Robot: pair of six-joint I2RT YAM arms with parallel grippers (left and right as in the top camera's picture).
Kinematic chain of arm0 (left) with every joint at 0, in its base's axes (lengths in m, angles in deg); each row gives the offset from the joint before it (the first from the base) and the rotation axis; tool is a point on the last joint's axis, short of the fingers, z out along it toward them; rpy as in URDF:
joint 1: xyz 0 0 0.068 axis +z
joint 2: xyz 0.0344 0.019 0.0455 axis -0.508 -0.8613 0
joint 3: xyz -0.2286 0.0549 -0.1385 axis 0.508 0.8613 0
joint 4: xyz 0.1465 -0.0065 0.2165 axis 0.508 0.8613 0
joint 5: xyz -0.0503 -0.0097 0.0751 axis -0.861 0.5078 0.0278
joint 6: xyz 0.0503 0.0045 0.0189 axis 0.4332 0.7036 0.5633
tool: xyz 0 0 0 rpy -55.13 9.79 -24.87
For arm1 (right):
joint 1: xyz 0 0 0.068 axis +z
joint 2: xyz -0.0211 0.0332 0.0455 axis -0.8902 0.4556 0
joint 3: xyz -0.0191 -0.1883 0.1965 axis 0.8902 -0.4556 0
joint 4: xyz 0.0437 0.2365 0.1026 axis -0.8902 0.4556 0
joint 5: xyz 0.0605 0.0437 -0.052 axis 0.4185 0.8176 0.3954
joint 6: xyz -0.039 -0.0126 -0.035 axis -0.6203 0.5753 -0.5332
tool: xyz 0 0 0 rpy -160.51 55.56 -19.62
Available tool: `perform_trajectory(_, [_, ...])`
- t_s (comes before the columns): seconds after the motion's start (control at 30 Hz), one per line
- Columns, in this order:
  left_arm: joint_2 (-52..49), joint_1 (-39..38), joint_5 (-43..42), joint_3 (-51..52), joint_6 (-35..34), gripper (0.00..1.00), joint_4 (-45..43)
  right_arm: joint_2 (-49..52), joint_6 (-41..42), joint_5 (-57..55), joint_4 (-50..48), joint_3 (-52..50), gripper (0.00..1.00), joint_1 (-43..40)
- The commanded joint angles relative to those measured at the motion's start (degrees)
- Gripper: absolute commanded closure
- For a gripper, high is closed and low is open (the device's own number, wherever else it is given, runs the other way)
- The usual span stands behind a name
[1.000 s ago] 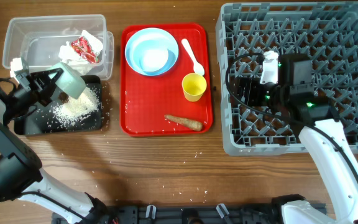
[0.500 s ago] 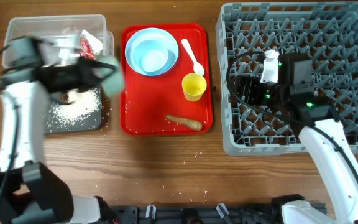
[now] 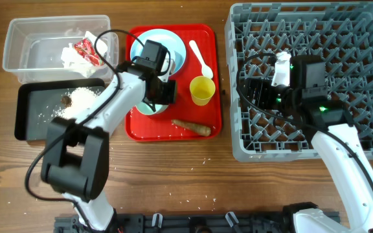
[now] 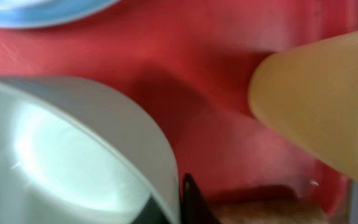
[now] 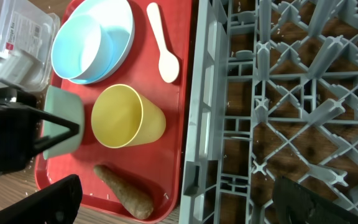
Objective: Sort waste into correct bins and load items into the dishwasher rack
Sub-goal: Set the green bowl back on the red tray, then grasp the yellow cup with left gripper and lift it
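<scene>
The left gripper (image 3: 153,97) has moved off the black tray (image 3: 31,113) and is now clamped on the rim of the pale green bowl (image 5: 66,118). The bowl is over the left half of the red serving tray (image 3: 141,131), just beside the yellow cup (image 3: 201,90). Print on the red snack wrapper (image 3: 86,50) is too small to read. Bare surface (image 3: 173,168) runs along the near edge. The left wrist view is blurred, so it is unclear whether the bowl touches the tray. The right gripper (image 5: 178,182) hangs over the left edge of the dishwasher rack (image 3: 342,39), fingers apart.
</scene>
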Motion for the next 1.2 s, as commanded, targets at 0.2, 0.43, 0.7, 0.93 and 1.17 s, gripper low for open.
perform_trajectory(0.2, [-1.7,0.0,-1.8,-1.5,-0.3,0.38,-0.1,0.4,0.2,0.8,-0.2,1.0,0.00,0.2])
perform_trajectory(0.43, [1.0,-0.6,-7.8,-7.7,-0.4,0.25,-3.4,0.4,0.2,0.8,-0.2,1.0,0.00,0.2])
perform_trajectory(0.7, [-0.2,-3.5,-7.7,-7.5,0.1,0.29,-6.7,0.4,0.3,0.8,-0.1,1.0,0.00,0.2])
perform_trajectory(0.93, [-3.5,-5.5,-4.9,-7.3,0.1,0.40,-7.0,0.4,0.2,0.8,-0.1,1.0,0.00,0.2])
perform_trajectory(1.17, [-5.8,-5.6,-4.5,-7.2,0.0,0.69,-7.2,0.4,0.2,0.7,-0.1,1.0,0.00,0.2])
